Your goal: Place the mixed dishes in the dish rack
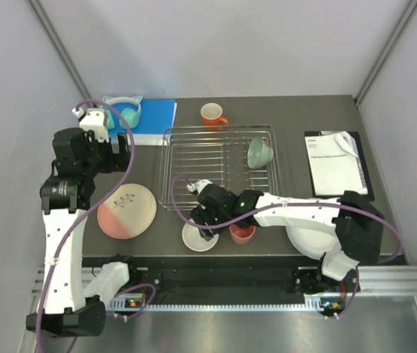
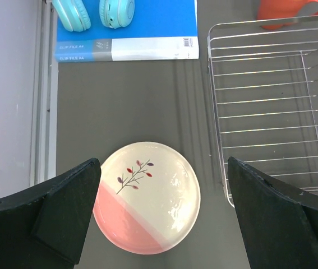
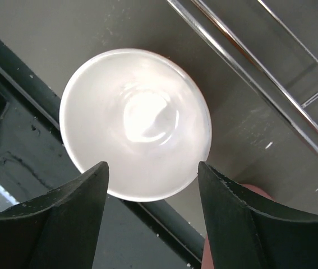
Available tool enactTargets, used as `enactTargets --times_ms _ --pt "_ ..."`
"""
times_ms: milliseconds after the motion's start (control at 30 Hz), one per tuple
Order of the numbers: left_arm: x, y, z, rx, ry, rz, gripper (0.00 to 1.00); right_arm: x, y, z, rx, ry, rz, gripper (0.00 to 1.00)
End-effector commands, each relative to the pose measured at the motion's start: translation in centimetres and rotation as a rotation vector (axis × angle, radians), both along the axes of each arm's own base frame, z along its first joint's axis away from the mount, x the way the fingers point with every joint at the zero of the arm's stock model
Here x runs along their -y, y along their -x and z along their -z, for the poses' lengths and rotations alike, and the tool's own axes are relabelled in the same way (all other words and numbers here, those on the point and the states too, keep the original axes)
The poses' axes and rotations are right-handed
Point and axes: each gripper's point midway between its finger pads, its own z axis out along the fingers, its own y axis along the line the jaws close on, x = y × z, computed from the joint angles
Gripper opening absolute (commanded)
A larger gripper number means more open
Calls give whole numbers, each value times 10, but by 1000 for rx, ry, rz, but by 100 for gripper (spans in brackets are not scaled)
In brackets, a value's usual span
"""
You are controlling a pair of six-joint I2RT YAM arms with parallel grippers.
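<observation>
1. Top view: the dish rack (image 1: 208,158) was recorded mid-counter (image 1: 282,110). The mint-green bowl (image 1: 259,152) was seen tilted inside the rack's right end. The orange mug (image 1: 212,115) was noted on the counter just behind the rack. The sprig plate (image 1: 126,211) was found left of the rack. The white-inside bowl (image 1: 197,241) and pink cup (image 1: 242,234) were seen side by side in front of the rack. The white plate (image 1: 307,239) was partly hidden under the right arm (image 1: 296,213). Teal headphones (image 1: 123,110) were seen on a blue folder (image 1: 157,114), and a clipboard (image 1: 338,163) lay far right.
2. Left wrist view: the left jaws were seen spread wide with nothing held. The sprig plate was framed below them, with the rack's corner to its right.
3. Right wrist view: the right jaws were seen spread, with the white-inside bowl centred below them. Contact could not be determined.
</observation>
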Motion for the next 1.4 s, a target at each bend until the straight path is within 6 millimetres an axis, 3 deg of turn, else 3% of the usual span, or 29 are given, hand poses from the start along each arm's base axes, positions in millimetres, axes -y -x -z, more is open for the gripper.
enactTargets --times_ms 0,500,900,1167,1367 --pt "-3 2 -14 53 -23 -2 99 -14 -11 -4 69 -29 -7 64" --pt "-3 2 -5 51 -40 6 99 -24 -13 24 43 42 -44 55" --pt "-1 -2 1 47 -32 17 99 -33 -17 -22 130 16 -50 57" --pt "-1 -3 -1 56 -32 14 99 -33 -2 -3 129 103 -90 57" --pt "-2 -3 0 56 -33 14 99 -55 20 -2 177 149 -147 58"
